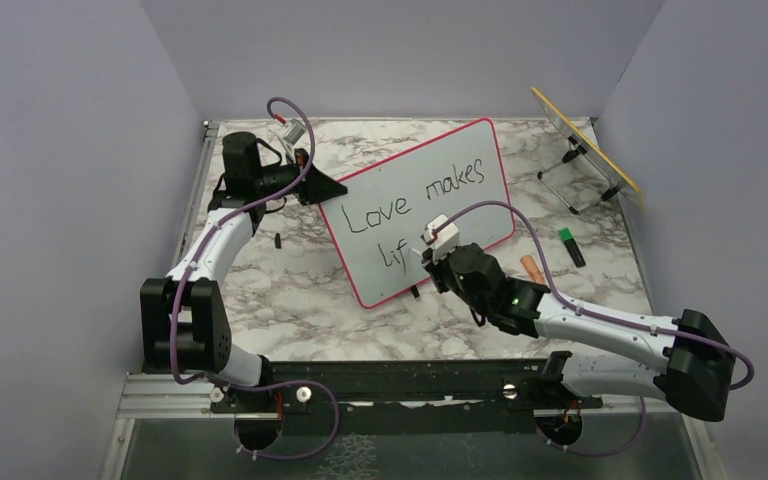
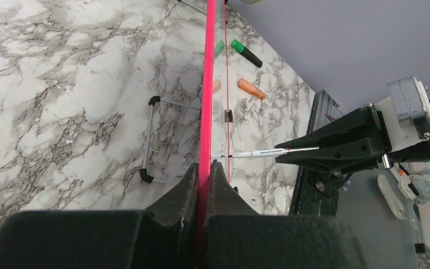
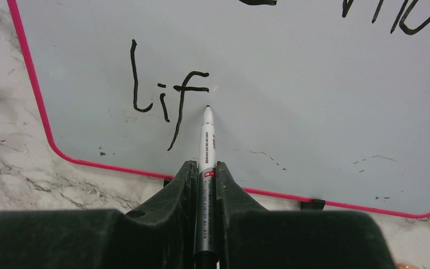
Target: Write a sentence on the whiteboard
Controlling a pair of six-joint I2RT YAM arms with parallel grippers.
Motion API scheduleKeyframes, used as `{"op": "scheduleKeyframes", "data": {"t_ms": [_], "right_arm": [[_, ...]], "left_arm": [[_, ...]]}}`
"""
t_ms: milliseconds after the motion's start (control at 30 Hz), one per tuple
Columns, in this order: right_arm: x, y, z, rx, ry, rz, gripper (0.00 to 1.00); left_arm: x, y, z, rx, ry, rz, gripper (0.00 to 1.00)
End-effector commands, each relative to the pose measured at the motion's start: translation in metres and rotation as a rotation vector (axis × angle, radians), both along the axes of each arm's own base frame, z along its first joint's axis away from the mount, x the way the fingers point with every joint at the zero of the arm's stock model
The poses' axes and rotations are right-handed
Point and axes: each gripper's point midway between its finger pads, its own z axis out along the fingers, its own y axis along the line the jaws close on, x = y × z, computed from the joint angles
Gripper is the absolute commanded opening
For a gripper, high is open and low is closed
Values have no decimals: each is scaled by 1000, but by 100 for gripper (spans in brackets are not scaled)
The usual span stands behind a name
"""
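One whiteboard [image 1: 405, 175]; two grippers (left gripper [image 1: 335, 188], right gripper [image 1: 428, 252]); one pen [image 3: 207, 134]; one green marker [image 1: 571, 246]; one orange piece [image 1: 532, 270]; one panel [image 1: 585, 140].

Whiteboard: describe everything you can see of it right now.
The whiteboard is a white rectangle with a thin pink-red frame, rounded corners and small black feet, standing tilted on the marble table. Black writing reads "Love makes" and, below, "lif". The left gripper is shut on its frame; the marker in the right gripper seems to touch its face.

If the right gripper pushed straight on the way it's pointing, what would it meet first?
The whiteboard, just right of the "lif": the marker in the right gripper leads, and its tip may be touching.
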Motion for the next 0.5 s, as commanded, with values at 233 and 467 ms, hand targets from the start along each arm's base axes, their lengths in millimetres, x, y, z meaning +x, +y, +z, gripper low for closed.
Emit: {"op": "scheduleKeyframes", "data": {"t_ms": [233, 467], "right_arm": [[8, -7, -8, -2, 9, -41, 1], [12, -19, -8, -28, 0, -83, 1]], "left_arm": [[11, 7, -41, 72, 87, 77, 0], [11, 7, -41, 71, 88, 75, 0]]}}
